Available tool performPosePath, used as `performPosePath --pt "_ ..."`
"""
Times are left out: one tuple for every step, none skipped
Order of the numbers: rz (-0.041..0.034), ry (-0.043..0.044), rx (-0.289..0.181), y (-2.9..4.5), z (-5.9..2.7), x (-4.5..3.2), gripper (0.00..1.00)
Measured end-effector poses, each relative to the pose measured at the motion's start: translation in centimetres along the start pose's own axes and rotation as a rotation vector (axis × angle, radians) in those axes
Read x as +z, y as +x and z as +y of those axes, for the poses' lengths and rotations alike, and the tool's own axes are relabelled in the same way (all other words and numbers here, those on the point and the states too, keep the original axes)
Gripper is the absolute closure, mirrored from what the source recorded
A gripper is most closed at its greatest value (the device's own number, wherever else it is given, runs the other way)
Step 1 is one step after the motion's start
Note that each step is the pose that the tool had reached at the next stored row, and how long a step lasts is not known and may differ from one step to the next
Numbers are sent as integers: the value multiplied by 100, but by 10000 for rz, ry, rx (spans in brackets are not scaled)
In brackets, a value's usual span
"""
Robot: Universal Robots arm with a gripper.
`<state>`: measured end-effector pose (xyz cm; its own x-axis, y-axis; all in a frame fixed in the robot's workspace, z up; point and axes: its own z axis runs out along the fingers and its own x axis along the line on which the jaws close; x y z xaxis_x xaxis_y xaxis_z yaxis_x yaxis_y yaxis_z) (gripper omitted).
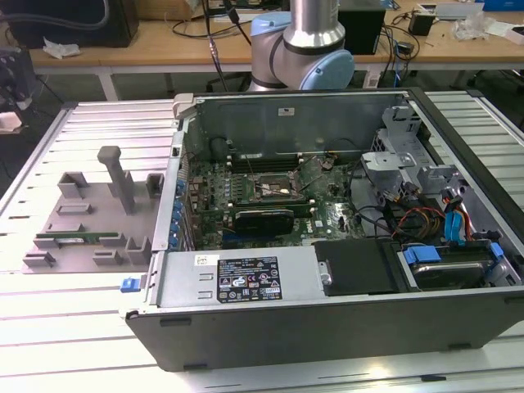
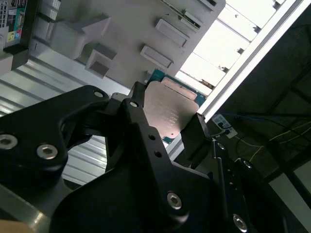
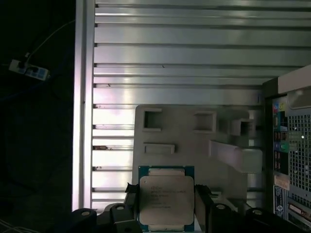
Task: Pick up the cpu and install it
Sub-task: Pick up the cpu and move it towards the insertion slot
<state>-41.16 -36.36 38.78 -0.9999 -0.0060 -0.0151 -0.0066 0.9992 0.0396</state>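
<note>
Surface: ribbed aluminium table (image 1: 74,344) is carrying the whole setup, its slats running under tray and case.
Gripper: black gripper (image 2: 166,115) is pinching the cpu, with one finger (image 2: 141,121) pressing on each of two opposite edges.
Cpu: cpu (image 3: 166,200) is sitting flat between the fingers in both wrist views. Its silver lid is facing the cameras and a thin green rim is showing round it. It is hanging in front of the grey tray and looks lifted clear of it.
Tray: grey moulded tray (image 1: 90,221) is lying on the table at the exterior view's left, just beside the case. A tall post (image 1: 119,176) is standing up from it among low blocks.
Memory stick: long green memory stick (image 1: 74,239) is resting in a slot toward the tray's near side.
Blue clip: small blue clip (image 1: 127,284) is lying on the table near the case's near corner.
Case: open computer case (image 1: 327,327) is lying on its side, with a label sticker (image 1: 237,278) facing up on the near box.
Motherboard: green motherboard (image 1: 213,192) is showing inside, with the square socket frame (image 1: 270,184) sitting mid-board.
Cables: orange and blue cables (image 1: 446,221) are curling at the exterior view's right, beside the metal drive cage (image 1: 393,164).
Arm: silver and pale blue arm (image 1: 303,41) is rising behind the case's far wall.
Background: workbenches (image 1: 123,53) are running along the far side, cluttered with dark boxes and wires.
</note>
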Motion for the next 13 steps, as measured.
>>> performPosePath --pt "0 0 1 0 3 -24 45" --pt "0 0 1 0 5 -49 45" --pt "0 0 1 -1 8 -80 45" --pt "1 0 1 -1 10 -105 45" --pt "0 0 1 -2 13 -133 45" --pt "0 0 1 -2 15 -154 45" --pt "0 0 0 -3 17 -175 45" --pt "0 0 1 -2 18 -182 45" --pt "-1 -1 0 -2 18 -183 45" --pt "-1 0 1 -2 19 -184 45" --pt "-1 1 1 -2 19 -184 45" --pt "0 2 1 -3 19 -185 45" --pt "4 4 2 -11 20 -187 45"
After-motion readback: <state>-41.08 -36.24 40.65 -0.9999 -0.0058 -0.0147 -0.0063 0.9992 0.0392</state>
